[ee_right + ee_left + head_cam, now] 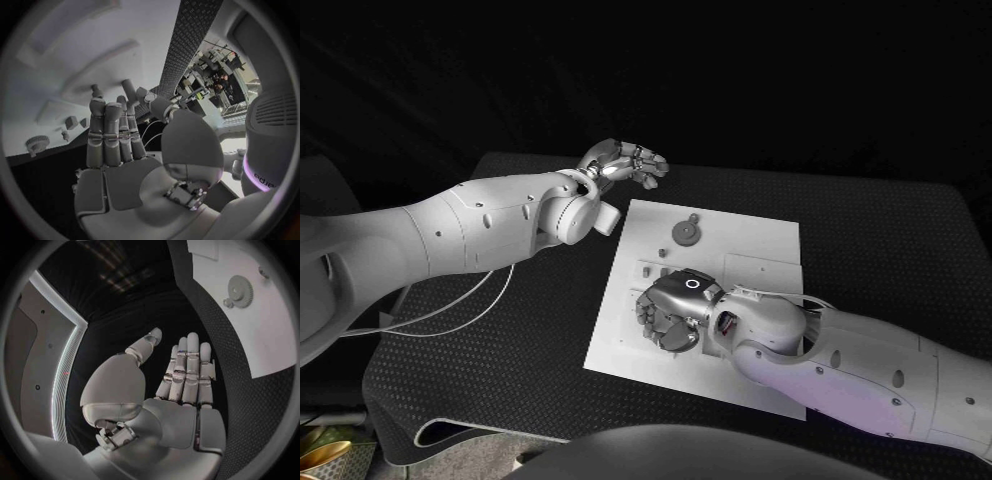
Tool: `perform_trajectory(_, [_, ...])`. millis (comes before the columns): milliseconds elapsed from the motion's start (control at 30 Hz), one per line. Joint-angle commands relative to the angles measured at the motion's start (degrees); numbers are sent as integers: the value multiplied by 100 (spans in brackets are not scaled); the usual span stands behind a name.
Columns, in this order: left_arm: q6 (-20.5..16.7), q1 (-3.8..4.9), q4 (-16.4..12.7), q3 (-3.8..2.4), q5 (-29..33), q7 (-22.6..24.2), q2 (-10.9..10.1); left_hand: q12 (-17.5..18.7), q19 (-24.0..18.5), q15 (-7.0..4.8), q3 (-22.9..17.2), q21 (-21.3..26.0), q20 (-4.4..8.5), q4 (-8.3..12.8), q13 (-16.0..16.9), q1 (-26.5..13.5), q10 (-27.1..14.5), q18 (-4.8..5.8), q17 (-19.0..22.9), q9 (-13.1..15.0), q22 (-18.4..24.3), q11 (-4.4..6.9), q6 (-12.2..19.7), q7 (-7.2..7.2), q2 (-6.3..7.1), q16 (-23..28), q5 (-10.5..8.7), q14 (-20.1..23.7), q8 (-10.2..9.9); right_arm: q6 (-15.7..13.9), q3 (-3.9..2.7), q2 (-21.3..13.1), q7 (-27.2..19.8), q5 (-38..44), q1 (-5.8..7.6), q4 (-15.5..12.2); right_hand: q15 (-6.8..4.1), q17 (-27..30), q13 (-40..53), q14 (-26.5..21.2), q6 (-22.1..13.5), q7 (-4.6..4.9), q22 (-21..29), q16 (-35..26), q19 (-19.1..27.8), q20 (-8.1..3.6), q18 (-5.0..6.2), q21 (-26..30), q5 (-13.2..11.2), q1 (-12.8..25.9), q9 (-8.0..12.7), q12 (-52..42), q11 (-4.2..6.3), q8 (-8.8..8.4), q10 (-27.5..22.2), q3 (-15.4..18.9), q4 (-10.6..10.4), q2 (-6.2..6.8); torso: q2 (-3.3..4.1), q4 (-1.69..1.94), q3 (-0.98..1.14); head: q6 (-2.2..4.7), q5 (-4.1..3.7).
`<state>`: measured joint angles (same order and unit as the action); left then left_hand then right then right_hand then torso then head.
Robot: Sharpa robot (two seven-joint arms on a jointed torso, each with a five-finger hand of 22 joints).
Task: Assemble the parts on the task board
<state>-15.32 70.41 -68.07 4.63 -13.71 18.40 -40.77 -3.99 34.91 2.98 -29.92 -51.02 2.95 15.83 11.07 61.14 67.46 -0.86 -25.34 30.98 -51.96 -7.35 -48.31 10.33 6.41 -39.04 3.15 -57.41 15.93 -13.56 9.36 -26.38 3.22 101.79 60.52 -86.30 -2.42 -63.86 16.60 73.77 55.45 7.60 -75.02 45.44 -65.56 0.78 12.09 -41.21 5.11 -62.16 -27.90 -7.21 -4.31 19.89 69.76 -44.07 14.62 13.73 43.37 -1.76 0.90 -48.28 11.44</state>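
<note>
The white task board lies in the middle of the black table. A round grey gear sits near its far edge, with a small peg just beyond it. Small grey pieces stand by the board's left edge. My right hand is over the near left part of the board, fingers curled and holding nothing. My left hand hovers over the table off the board's far left corner, fingers stretched out and empty. The left wrist view shows the gear, and so does the right wrist view, gear.
A black textured mat covers the table around the board. White cables hang from my left arm over the mat's left side. The mat's near left corner curls up at the table edge.
</note>
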Motion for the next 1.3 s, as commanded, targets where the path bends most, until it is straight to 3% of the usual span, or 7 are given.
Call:
perform_trajectory(33, [63, 8, -11, -5, 30, 28, 8, -8, -4, 5, 44, 21, -33, -2, -9, -30, -35, -69, -10, 8, -9, -7, 39, -7, 10, 31, -30, -26, 9, -40, 1, 8, -96, -145, -6, -4, 75, 5, -31, -31, -144, 50, -61, -26, 49, 21, 291, 23, -35, 21, 28, 85, -45, -79, -153, 97, 7, 67, -1, -3, 6, -1, 0])
perform_trajectory(467, [71, 8, -8, -5, 30, 12, 6, -7, -5, 6, 45, 23, -33, -2, -11, -29, -37, -69, -16, 9, -11, -7, 42, -6, 13, 35, -30, -25, 9, -158, 2, -31, -75, -160, -6, 2, 136, 4, -61, -152, -268, 108, -78, 59, 133, 59, 291, 29, -61, -23, 48, 152, -107, -148, -287, 228, 19, 99, 0, 2, 3, 7, -10])
perform_trajectory(733, [66, 8, 10, -5, 30, 9, -11, -6, -1, 4, 44, 22, -32, -3, -13, -26, -40, -70, -23, 8, -13, -9, 47, -5, 15, 34, -30, -34, 8, -443, 0, -223, -252, -435, 20, -66, 319, 48, -238, -357, -716, 311, -92, 165, 286, 131, 291, 54, 204, 15, 165, 352, -293, -378, -815, 479, 64, 252, -3, 4, -1, 14, -21])
perform_trajectory(933, [72, 8, 51, -4, 30, 4, -36, -6, -1, 3, 44, 23, -32, -2, -14, -25, -41, -71, -26, 8, -14, -9, 49, -4, 17, 35, -30, -35, 7, -588, -11, -606, -609, -1170, 178, -362, 375, 80, -400, -520, -976, 321, -92, 202, 429, 192, 291, 93, 264, 202, 230, 345, -353, -482, -1228, 866, 136, 307, -5, -13, 8, 85, -54])
perform_trajectory(1000, [77, 8, 90, -4, 29, 2, -30, -6, -1, 3, 45, 23, -32, -2, -14, -25, -42, -71, -27, 9, -14, -9, 49, -4, 18, 35, -30, -36, 8, -573, -53, -844, -710, -1586, 318, -488, 346, 98, -430, -589, -971, -59, -107, 263, 466, 213, 291, 76, 310, 331, 212, 282, -330, -432, -1186, 1025, 56, 273, -4, -18, 4, 131, -86])
perform_trajectory(1133, [80, 8, 156, -4, 29, 9, -7, -5, 0, 3, 46, 23, -32, -3, -15, -26, -43, -70, -30, 9, -15, -10, 49, -4, 21, 34, -30, -38, 8, -487, -166, -1218, -793, -2421, 525, -526, 289, 131, -378, -584, -902, 25, -121, 397, 452, 177, 291, -11, 198, 410, 179, 99, -259, -348, -875, 1192, -8, 184, -17, -18, 5, 213, -190])
perform_trajectory(1300, [83, 7, 248, -3, 29, 12, 14, -6, 0, 2, 47, 22, -32, -5, -15, -28, -42, -70, -32, 9, -17, -10, 49, -4, 20, 35, -30, -39, 9, 80, -272, -1707, -599, -3804, 773, -370, 132, 263, -87, -710, -783, 198, -91, 413, 575, 198, 291, 13, 109, 384, 152, -366, -86, -255, -266, 1254, -42, -29, -35, -39, 3, 336, -337])
